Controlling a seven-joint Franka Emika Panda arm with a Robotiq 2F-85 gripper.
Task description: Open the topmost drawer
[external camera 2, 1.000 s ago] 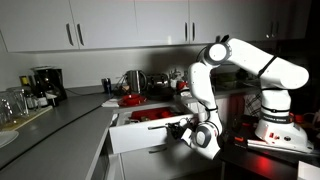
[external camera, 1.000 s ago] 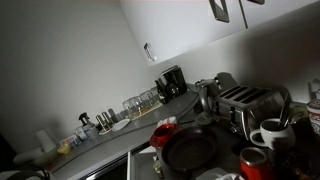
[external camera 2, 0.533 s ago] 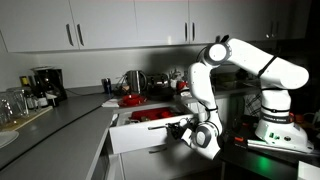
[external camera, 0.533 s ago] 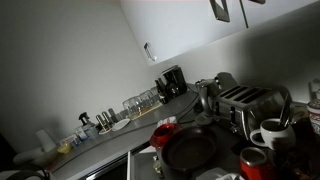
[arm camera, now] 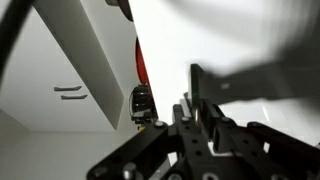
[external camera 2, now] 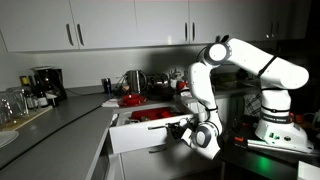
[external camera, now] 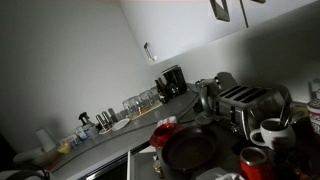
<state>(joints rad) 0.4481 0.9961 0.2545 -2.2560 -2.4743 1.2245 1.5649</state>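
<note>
Topmost drawer [external camera 2: 140, 136]: stands pulled well out from the counter [external camera 2: 60, 125] run, front panel facing the camera in an exterior view. The front reads pale under this light. Inside it, red items [external camera 2: 150, 115] and some dark utensils show; no finer detail can be made out.

Gripper [external camera 2: 184, 127]: low, at the right end of the drawer front, level with its upper rim and touching or just beside it. The arm [external camera 2: 205, 85] drops to it from above, elbow bent, with the base [external camera 2: 272, 120] on a stand to the right. Jaw opening: nearly closed. The exterior view is too small and dark at that spot to show it. The wrist view shows the dark gripper body along the bottom, the fingers above it, pale flat surfaces, a red strip [arm camera: 140, 62] and two cabinet handles [arm camera: 68, 92].

Surroundings: white wall cabinets [external camera 2: 110, 25] above the counter, coffee maker [external camera 2: 43, 82] at the far left. The exterior view taken from the counter top shows a toaster [external camera: 243, 100], a dark frying pan [external camera: 190, 150], a white mug [external camera: 272, 133] and a row of glasses [external camera: 140, 101]. Neither drawer nor gripper is clearly seen there.
</note>
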